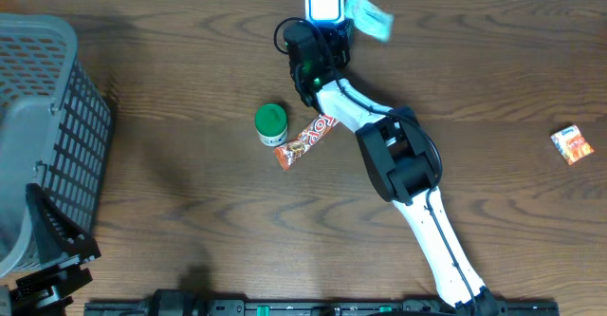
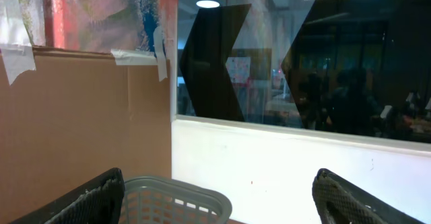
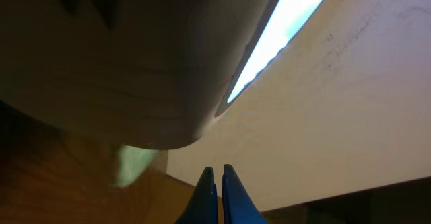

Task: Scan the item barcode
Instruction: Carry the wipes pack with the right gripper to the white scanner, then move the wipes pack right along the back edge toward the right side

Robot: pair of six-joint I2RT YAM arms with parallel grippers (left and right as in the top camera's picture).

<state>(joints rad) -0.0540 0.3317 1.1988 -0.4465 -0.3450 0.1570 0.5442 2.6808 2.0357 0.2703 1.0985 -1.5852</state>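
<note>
Where the right arm stretches up to the top centre of the overhead frame, the right tool point(image 3: 217, 192) has its two blue fingertips pressed together, with nothing visible between them. It sits just below the glowing white scanner point(image 1: 323, 1), whose blurred body fills the upper left of the right wrist frame. The teal packet point(image 1: 368, 14) lies at the top edge of the bench point(image 1: 171, 212), just right of the scanner and up and to the right of the tool; whether packet and tool touch cannot be told. A pale green blur shows left of the fingertips in the wrist frame, too soft to identify. Left of the arm, mid-frame, a green-lidded jar point(image 1: 271, 123) stands just beside a snack bar point(image 1: 305, 140). An orange packet point(image 1: 572, 145) lies well apart at the right edge. At lower left, the left tool point(image 2: 219, 204) has its fingers spread wide over the grey basket point(image 1: 47, 117).
</note>
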